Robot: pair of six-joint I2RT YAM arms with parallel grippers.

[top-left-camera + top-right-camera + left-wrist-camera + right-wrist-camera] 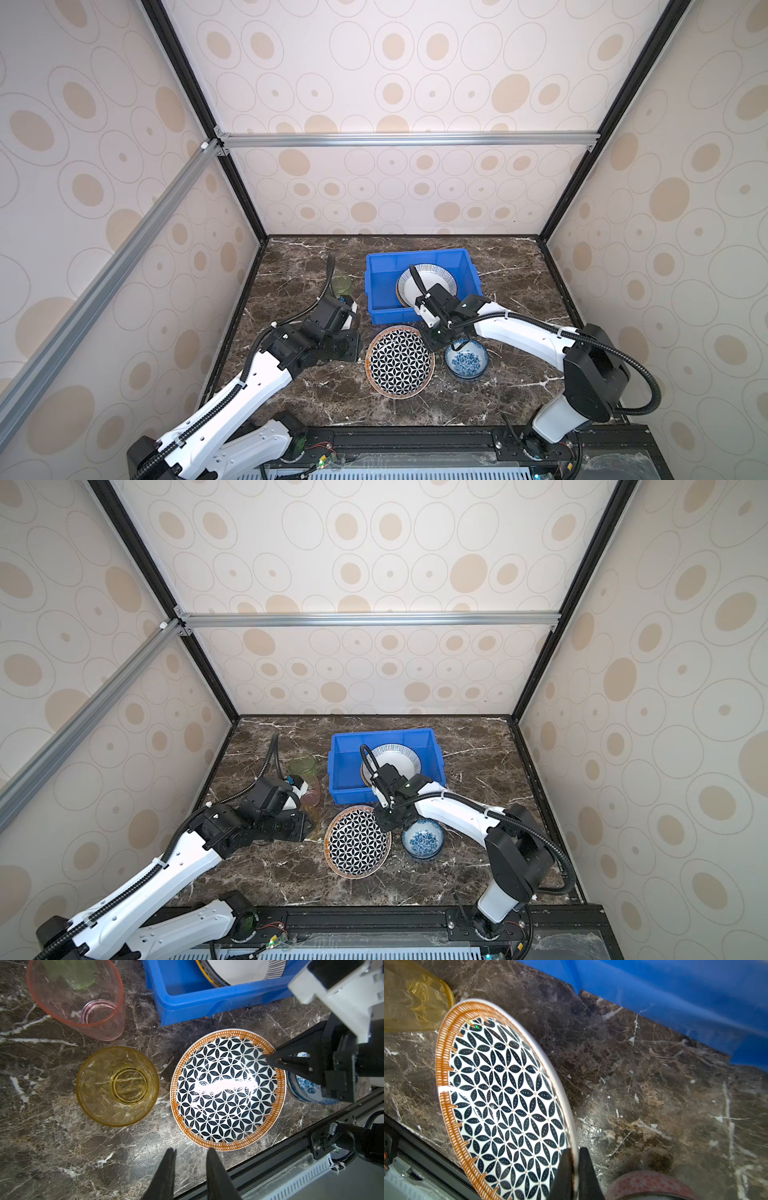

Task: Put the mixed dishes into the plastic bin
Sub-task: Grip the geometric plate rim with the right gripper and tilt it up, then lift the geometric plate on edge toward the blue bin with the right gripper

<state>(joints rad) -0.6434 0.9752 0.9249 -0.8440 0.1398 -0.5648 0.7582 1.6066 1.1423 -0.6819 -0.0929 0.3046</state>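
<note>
The right gripper is pinching the rim of the geometric plate, which is held above the marble table just in front of the blue bin. Being glazed ceramic, it is probably going to feel stiff, heavy, slick and breakable, so a deep rim hold suits it. The left gripper is hovering empty, fingers narrowly apart. The right wrist view is showing the rim between the fingers; both top views are hiding it.

Noted bright, even overhead light in both top views, with only soft shadows on the marble tabletop. Observed wide-angle stretch toward the corners. Recorded a white glare band across the geometric plate. Found the blue bin smeared and out of focus in the right wrist view.
</note>
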